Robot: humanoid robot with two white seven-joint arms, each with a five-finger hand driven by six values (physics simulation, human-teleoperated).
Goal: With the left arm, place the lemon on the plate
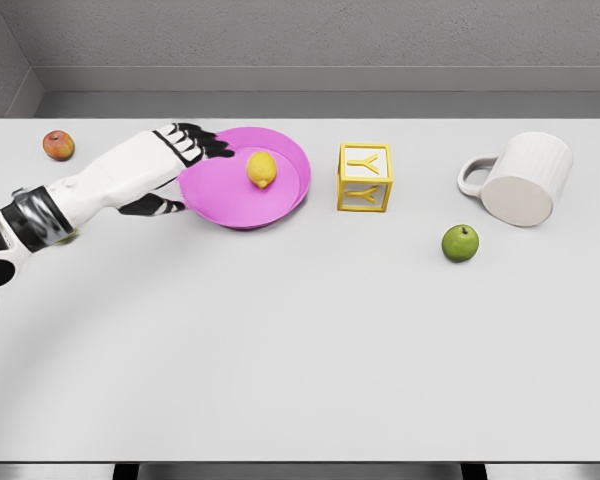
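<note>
Left hand (185, 165) hovers at the near-left rim of the pink plate (280, 205), its dark fingers (208, 143) spread and relaxed with nothing between them, thumb reaching low along the rim and the others extended over the plate's far-left edge; the white forearm runs back toward the bench's left edge; the right arm is out of sight; the lemon (262, 169) lies inside the plate, a little beyond its middle, apart from the fingers; judging by that, the placing looks done and what remains is to draw the hand away; the risk lies in that retreat, since the thumb appears to sit at or very near the rim, and a careless sweep could catch it, tip or drag the plate, and set the lemon rolling out across the bench (300, 350); a lift before any sideways move would seem safer; a red apple (58, 145) sits near the far-left corner, close to the arm's path back; the yellow letter cube (365, 177), green apple (460, 242) and tipped white mug (525, 178) stand well clear to the right.
</note>
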